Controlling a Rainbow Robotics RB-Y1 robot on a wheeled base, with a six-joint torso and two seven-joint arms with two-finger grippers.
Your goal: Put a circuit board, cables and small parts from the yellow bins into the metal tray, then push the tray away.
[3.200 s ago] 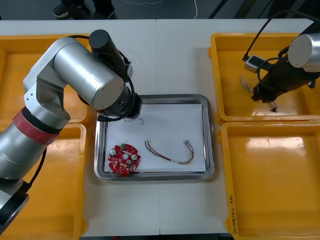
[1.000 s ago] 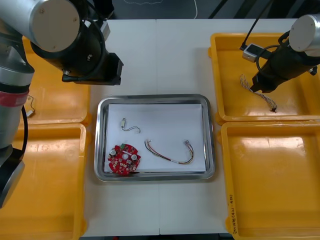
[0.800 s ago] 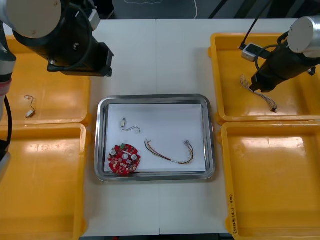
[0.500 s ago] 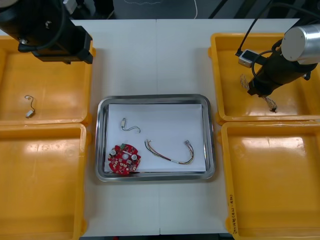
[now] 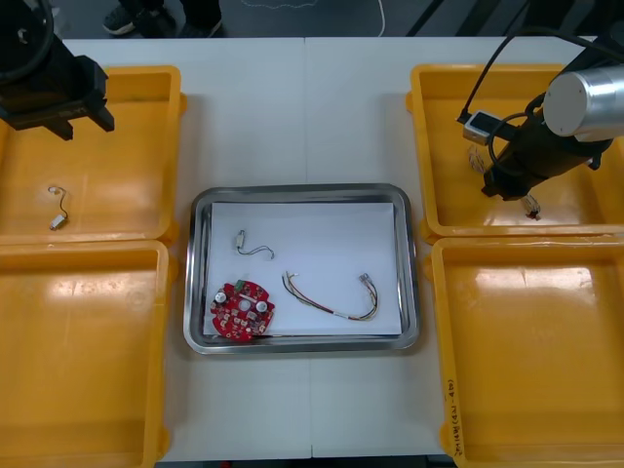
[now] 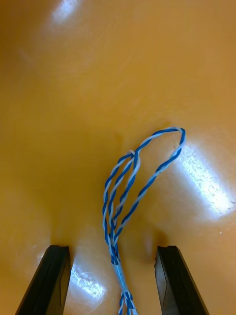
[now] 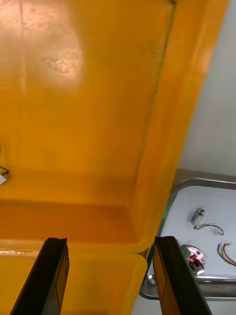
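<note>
**Right end effector open over a twisted cable in a yellow bin**

The right end effector (image 6: 113, 253) hangs low inside the far right yellow bin (image 5: 439, 146). Its two black fingers (image 6: 55, 275) are spread wide and grip nothing. Between them, clear of both, a twisted blue and white cable (image 6: 123, 197) lies on the bin's glossy floor, doubled into a long narrow loop. The left end effector (image 5: 86, 122) hovers over the far left yellow bin (image 5: 136, 175), also wide open and empty. On that bin's smooth floor rests a small metal part (image 5: 58, 219) with a thin curled wire. Between the bins, on the light counter (image 5: 312, 107), sits the shiny metal tray (image 5: 302, 192), rounded at its corners and white inside. It holds a round red circuit board (image 5: 242, 309), a curved red and yellow cable (image 5: 336, 300), and a second small metal part (image 5: 240, 240) trailing a fine wire
</note>
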